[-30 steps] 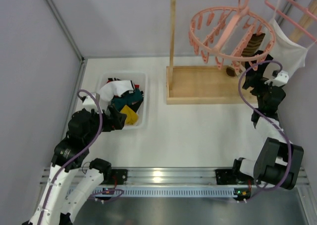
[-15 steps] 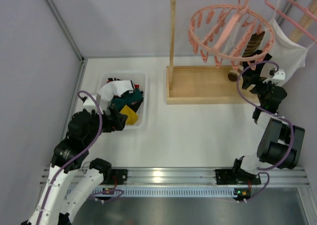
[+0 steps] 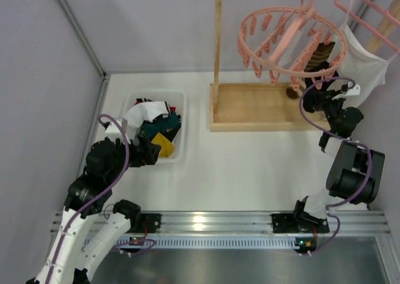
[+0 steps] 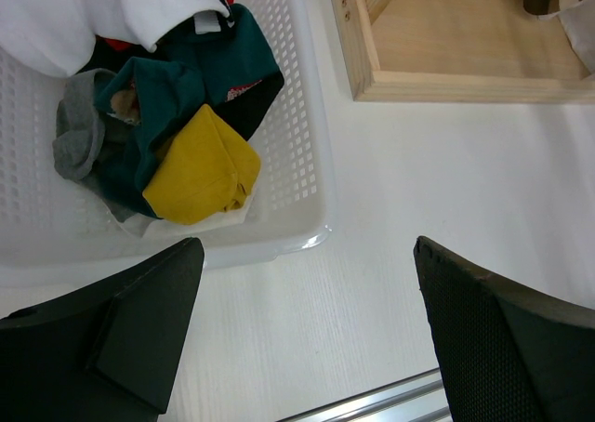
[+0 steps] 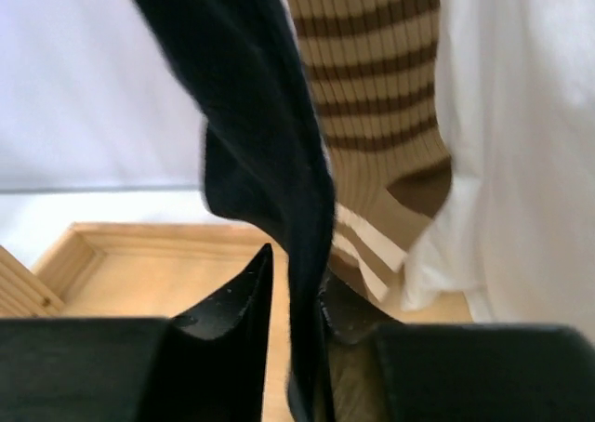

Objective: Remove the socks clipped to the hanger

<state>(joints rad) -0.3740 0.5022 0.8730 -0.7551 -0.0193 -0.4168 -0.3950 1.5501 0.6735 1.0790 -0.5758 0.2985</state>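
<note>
Black sock point(image 5: 251, 115) hangs vertically from the hanger point(image 3: 284, 43), between the right gripper point(image 5: 296, 287) fingers; jaws stand narrow around it, firm grip not confirmable; left gripper point(image 4: 307, 329), wide open, is well apart

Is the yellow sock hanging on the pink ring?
No, the yellow sock lies bunched in the white basket, next to a teal sock.
</note>
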